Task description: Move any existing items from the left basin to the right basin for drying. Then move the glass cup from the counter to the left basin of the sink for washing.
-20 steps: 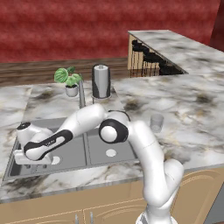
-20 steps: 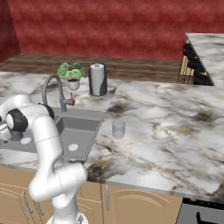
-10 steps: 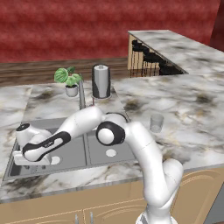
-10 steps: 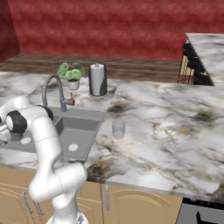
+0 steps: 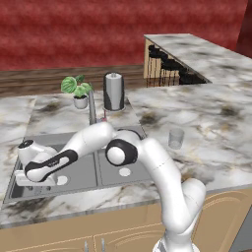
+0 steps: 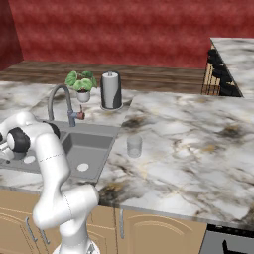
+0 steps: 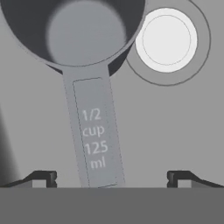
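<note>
White and dark-jointed, the robot arm folds low from its base at the cabinet front, elbow bent over the matte grey double-bowl sink [image 5: 98,139] and forearm stretched far to the robot's left, so that the hand hangs down inside the wider left basin [image 5: 81,172]. In the left base view the gripper [image 5: 34,181] sits close to the basin floor, beside the round white drain [image 5: 62,180].

The hand view looks straight down on a small dark grey measuring cup [image 7: 83,35] standing upright on the basin floor, its flat handle [image 7: 94,131], printed "1/2 cup 125 ml", running toward the camera between the two dark finger tips [image 7: 43,178]. The jaws stand wide apart, one on either side of the handle's end and well clear of it, gripping nothing. The white drain lies just beside the cup's rim.

The narrower right basin [image 5: 123,167], with its own white drain, lies under the arm's elbow. A small see-through glass tumbler [image 6: 134,146] stands upright on the white-grey marble counter [image 6: 188,144], near the sink's right edge. Behind the sink rise a thin steel tap [image 6: 62,101], a tall dark steel canister [image 6: 111,90] and a small potted green plant [image 6: 82,84].
</note>
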Motion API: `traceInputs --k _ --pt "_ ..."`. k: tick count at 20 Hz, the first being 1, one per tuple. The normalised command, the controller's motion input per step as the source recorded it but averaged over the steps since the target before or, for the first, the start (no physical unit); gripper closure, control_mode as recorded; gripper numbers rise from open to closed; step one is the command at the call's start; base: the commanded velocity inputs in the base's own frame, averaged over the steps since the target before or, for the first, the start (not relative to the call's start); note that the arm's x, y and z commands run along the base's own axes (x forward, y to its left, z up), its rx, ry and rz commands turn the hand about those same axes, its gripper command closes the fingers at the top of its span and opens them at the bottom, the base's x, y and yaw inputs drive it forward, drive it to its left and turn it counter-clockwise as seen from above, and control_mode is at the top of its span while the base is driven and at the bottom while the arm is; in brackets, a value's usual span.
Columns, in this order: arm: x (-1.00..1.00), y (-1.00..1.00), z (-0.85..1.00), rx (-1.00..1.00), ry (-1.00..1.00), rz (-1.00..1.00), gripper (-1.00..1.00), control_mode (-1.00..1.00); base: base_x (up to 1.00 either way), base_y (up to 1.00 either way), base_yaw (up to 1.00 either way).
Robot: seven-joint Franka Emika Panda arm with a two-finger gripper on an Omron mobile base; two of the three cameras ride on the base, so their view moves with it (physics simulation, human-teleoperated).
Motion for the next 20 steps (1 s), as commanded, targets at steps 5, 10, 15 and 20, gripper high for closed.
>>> traceInputs --k 5,10,15,20 --pt "0.17 0.06 -0.08 0.0 0.01 0.0 -1.0 -1.0 0.0 0.0 0.0" --pt "0.16 0.1 -0.1 0.0 0.01 0.0 -1.0 -1.0 0.0 0.0 0.0" --pt "0.09 0.09 -0.09 0.0 0.0 0.0 -1.0 -1.0 0.0 0.0 0.0" --pt "0.09 0.17 -0.1 0.0 0.05 0.0 1.0 -1.0 0.0 0.0 0.0"
